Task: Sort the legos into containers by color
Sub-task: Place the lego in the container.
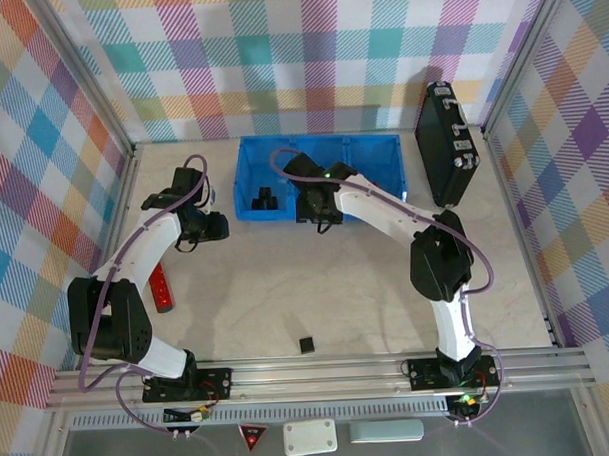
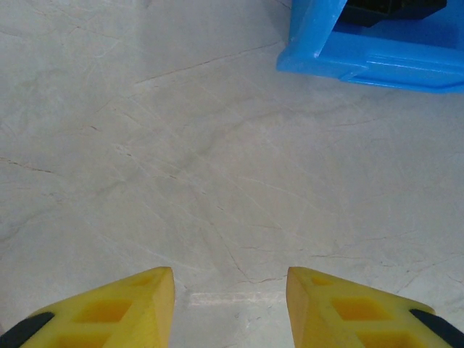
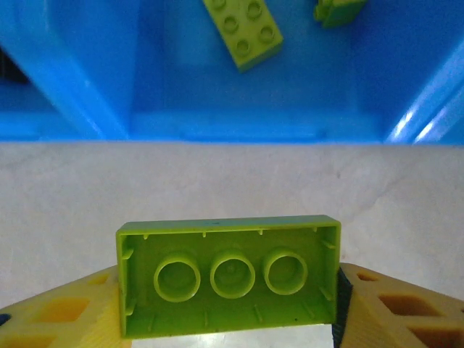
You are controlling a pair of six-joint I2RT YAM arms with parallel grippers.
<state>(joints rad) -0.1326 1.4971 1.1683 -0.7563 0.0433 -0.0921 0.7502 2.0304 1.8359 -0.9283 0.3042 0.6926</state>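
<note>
My right gripper (image 3: 228, 297) is shut on a lime-green lego (image 3: 228, 275), whose hollow underside faces the camera. It hangs just in front of the near wall of the blue tray of containers (image 3: 217, 130). Two more green legos (image 3: 243, 29) lie in the compartment behind that wall. From above, the right gripper (image 1: 319, 215) sits at the front edge of the containers (image 1: 382, 150). Black legos (image 1: 267, 199) lie in the left compartment. One black lego (image 1: 307, 343) rests on the table near the front. My left gripper (image 2: 230, 304) is open and empty over bare table, left of the tray's corner (image 2: 348, 61).
A red cylinder (image 1: 161, 286) lies on the table at the left beside the left arm. A black case (image 1: 447, 143) stands at the back right next to the tray. Checked walls close in the table on three sides.
</note>
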